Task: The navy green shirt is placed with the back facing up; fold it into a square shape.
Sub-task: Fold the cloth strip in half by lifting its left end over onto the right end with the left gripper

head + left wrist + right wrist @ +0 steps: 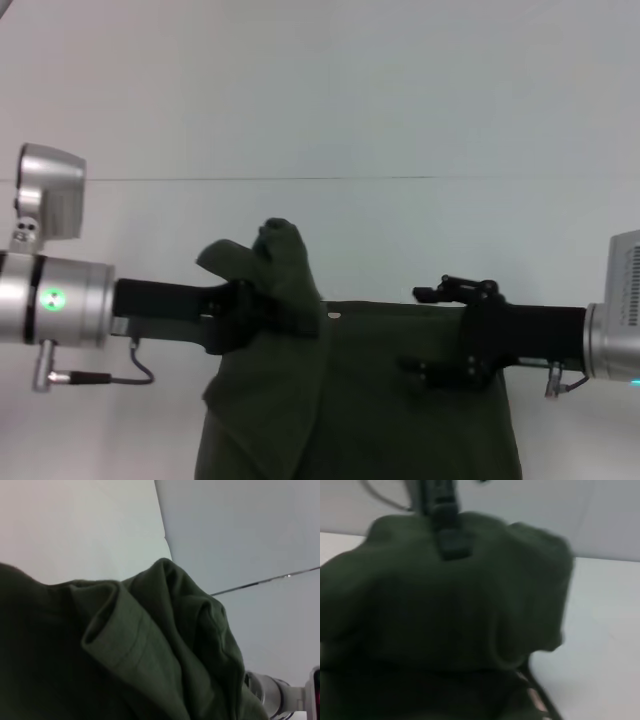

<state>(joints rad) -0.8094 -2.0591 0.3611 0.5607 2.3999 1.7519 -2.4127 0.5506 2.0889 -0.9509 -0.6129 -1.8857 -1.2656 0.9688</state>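
The navy green shirt [370, 400] reads to me as plain dark olive all over, with no print or lettering showing, its folds only darker shades of the same green. My left gripper [245, 318] and right gripper [425, 372] are black on silver-grey wrists. The table [300, 100] under them is plain white, crossed by one thin dark line.

1. Plain white table [300, 230] fills pretty much everything from 9 to 3 o'clock.
2. Pale wall [320, 80] up at 12, meeting the table along a thin dark seam [300, 179].
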